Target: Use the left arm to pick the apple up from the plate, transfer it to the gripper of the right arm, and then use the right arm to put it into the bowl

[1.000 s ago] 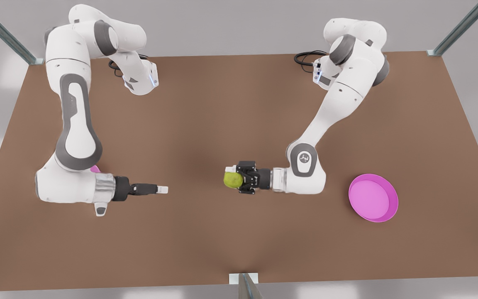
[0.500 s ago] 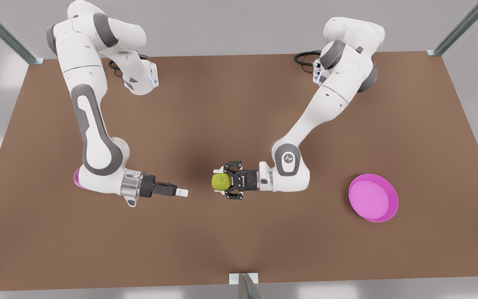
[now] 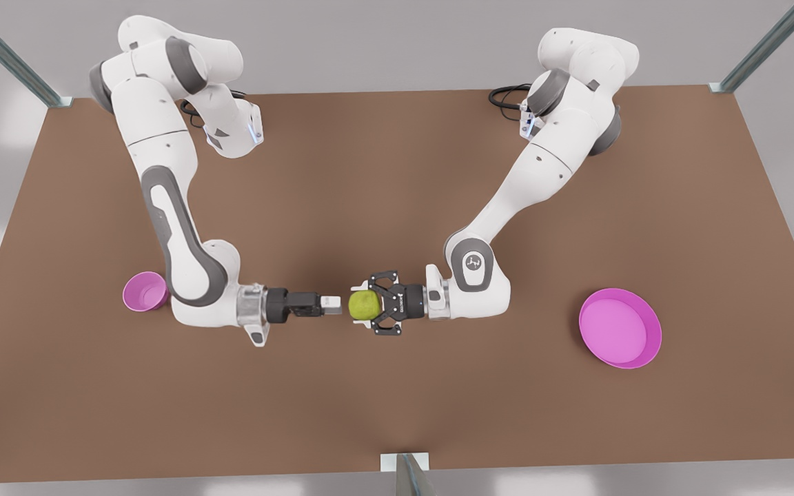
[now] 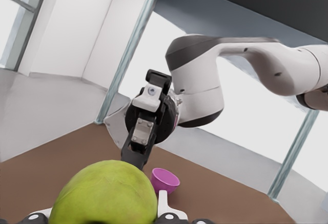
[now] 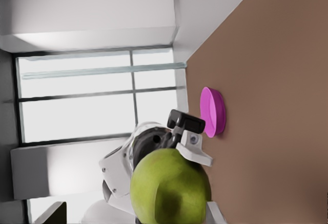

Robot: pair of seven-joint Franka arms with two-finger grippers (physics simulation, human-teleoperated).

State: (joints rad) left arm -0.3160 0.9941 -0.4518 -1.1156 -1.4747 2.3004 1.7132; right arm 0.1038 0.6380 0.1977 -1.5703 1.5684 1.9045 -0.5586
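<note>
The yellow-green apple (image 3: 364, 304) hangs above the table's middle with my left gripper (image 3: 368, 305) shut on it; this arm reaches in from the front view's right. The apple (image 4: 105, 193) looms close in the left wrist view. My right gripper (image 3: 333, 304) comes from the front view's left, open, its tips right at the apple's side. It faces the fruit, as the right gripper (image 4: 145, 112) in the left wrist view shows. The apple (image 5: 170, 187) hides most of the left gripper (image 5: 189, 137). The plate (image 3: 652, 344) lies bare at the front view's right. The bowl (image 3: 145, 291) stands at the left.
The two arms meet over the brown table (image 3: 397, 172), their bases at its far edge. The bowl (image 4: 165, 179) sits behind my right arm's elbow, and the plate (image 5: 213, 112) behind my left arm. Metal frame posts (image 3: 407, 475) mark the table's corners and near edge.
My right gripper has swung toward the front view's right until it reaches the apple, uncovering the bowl. My left gripper has carried the apple slightly leftward to meet it.
</note>
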